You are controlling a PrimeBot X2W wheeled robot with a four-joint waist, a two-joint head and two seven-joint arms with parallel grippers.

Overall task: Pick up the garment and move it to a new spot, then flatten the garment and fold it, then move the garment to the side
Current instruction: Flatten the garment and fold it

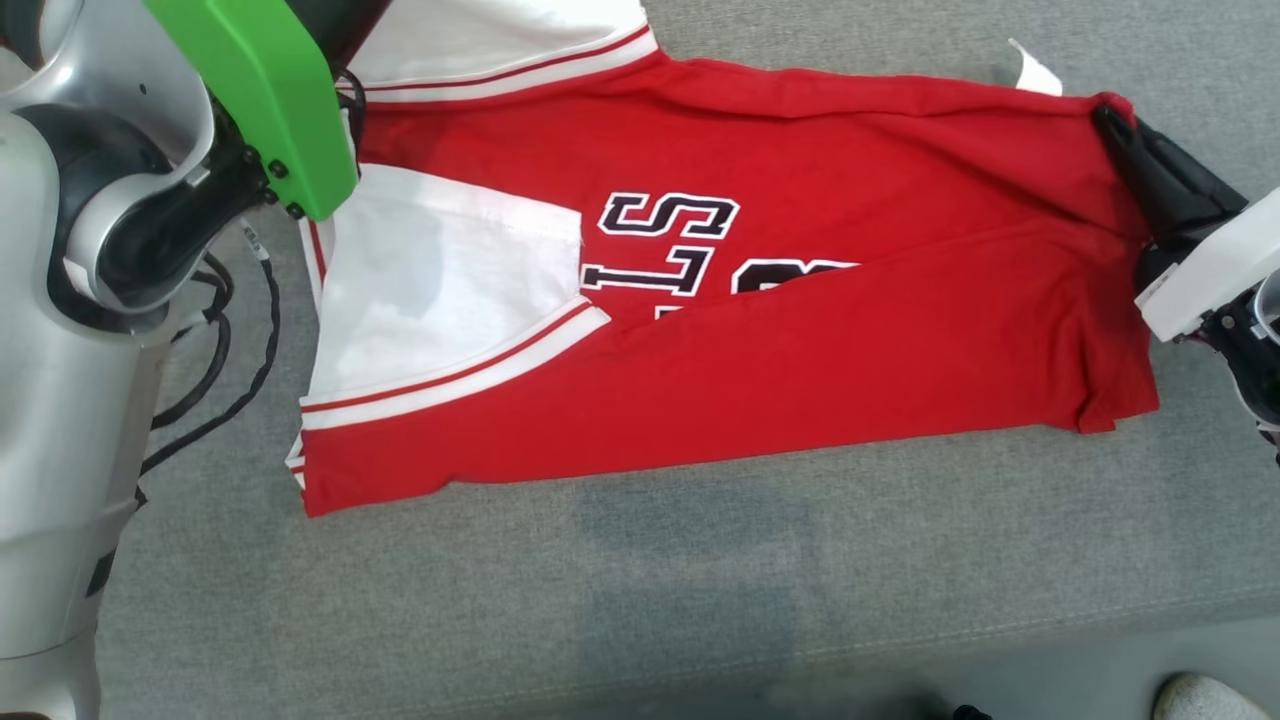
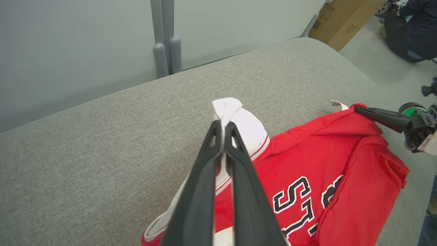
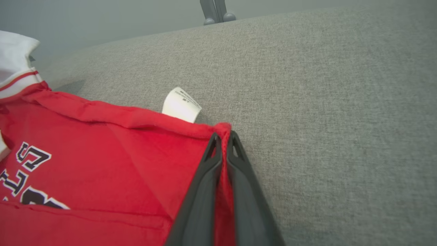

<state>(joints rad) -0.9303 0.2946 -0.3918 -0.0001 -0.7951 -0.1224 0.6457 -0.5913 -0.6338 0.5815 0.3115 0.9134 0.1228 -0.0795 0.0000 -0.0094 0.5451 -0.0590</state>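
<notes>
The garment, a red jersey with white sleeves and black letters, lay half folded on the grey padded surface. It stretched across the head view from 9 o'clock to 3 o'clock, and its lower part was folded up over a part of the letters.

The right gripper was closed tightly on the red corner of the hem, at about 2 o'clock in the head view, with cloth squeezed between both fingers. A white care label stood out from the edge just beside this corner, toward 11 o'clock from the fingertips in the right wrist view.

The left gripper was pinched on the white sleeve end, which rose a little past the fingertips toward 12 o'clock in the left wrist view. The second white sleeve lay flat over the red chest, near 9 o'clock in the head view. A pale shoe showed at 5 o'clock, at the bottom edge.
</notes>
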